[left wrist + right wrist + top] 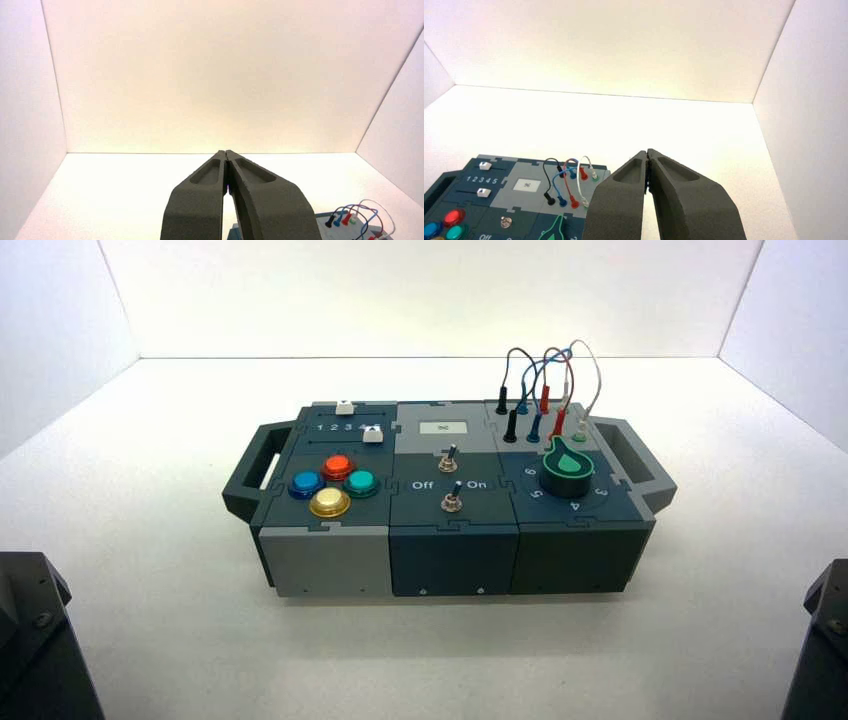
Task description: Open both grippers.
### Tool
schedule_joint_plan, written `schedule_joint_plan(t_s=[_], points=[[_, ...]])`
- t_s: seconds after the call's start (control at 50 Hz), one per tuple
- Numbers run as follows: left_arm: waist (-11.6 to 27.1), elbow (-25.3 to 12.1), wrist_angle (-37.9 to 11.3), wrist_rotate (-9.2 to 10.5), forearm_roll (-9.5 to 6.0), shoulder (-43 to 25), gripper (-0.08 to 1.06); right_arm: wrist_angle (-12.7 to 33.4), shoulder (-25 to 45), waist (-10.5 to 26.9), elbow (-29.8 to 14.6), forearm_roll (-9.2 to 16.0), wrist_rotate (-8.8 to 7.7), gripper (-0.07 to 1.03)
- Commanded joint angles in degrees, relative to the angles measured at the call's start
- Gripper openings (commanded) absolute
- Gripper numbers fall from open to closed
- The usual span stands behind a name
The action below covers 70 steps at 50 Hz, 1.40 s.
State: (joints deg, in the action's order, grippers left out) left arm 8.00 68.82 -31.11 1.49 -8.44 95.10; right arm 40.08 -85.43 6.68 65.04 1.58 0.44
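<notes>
**Presently: both grippers pressed together, parked clear of the box**

Only the wrist views show the fingers. The left gripper [226, 154] has its fingertips meeting, nothing between them, held above the white floor with a corner of the box [350, 227] and its wires low at one side. The right gripper [647, 152] is likewise pressed together and empty, raised on the wire side of the box. The high view shows just the dark arm bases at its lower corners, left [35, 640] and right [820, 650], both well apart from the box.

The high view alone shows the whole box [445, 550]: four round buttons [332, 483] in blue, red, green and yellow on the left, two toggle switches [451, 480] in the middle, a green-topped knob [568, 468] on the right, coloured wires [545, 390] behind it.

Legible writing: "Off" and "On" flank the toggles; numbers "1 2 3 4 5" sit between the two white sliders [484, 179] in the right wrist view; numerals ring the knob, with 3, 4, 5 and 6 readable.
</notes>
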Motion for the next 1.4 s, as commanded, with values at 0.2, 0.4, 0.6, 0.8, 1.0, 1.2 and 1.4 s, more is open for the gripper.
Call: schedule_joint_plan(t_s=[0.2,0.4,0.6,0.8,1.0,1.2,1.4], points=[[0.09,-0.53,0.35,-0.09,0.09,-1.32,-0.03,-0.26,1.23,0.35,-0.70,0.09,0.18,-0.02],[0.09,-0.53,0.53,-0.09,0.09,-1.32,-0.03,-0.26,1.23,0.35,-0.70,0.18,0.18,-0.02],[0.09,-0.79,1.32,-0.09,0.09,-1.67,0.13,-0.44,1.76,0.70,-0.70,0.26,0.18,-0.02],[0.09,-0.62,1.85,-0.09,0.09,-1.93,0.67,-0.70,2.64,0.70,-0.97,0.26,0.18,0.30],[0.09,-0.62,1.85,-0.18,0.09,-2.37,1.01,-0.88,6.33,0.70,-1.41,0.26,1.41,0.96],[0.09,-0.62,1.67,-0.26,0.18,-3.34,1.02,-0.88,9.40,0.70,-1.76,1.14,1.41,0.99],[0.09,-0.62,1.67,-0.44,0.18,-4.31,1.02,-0.88,7.73,0.70,-1.67,1.14,1.49,0.99]])
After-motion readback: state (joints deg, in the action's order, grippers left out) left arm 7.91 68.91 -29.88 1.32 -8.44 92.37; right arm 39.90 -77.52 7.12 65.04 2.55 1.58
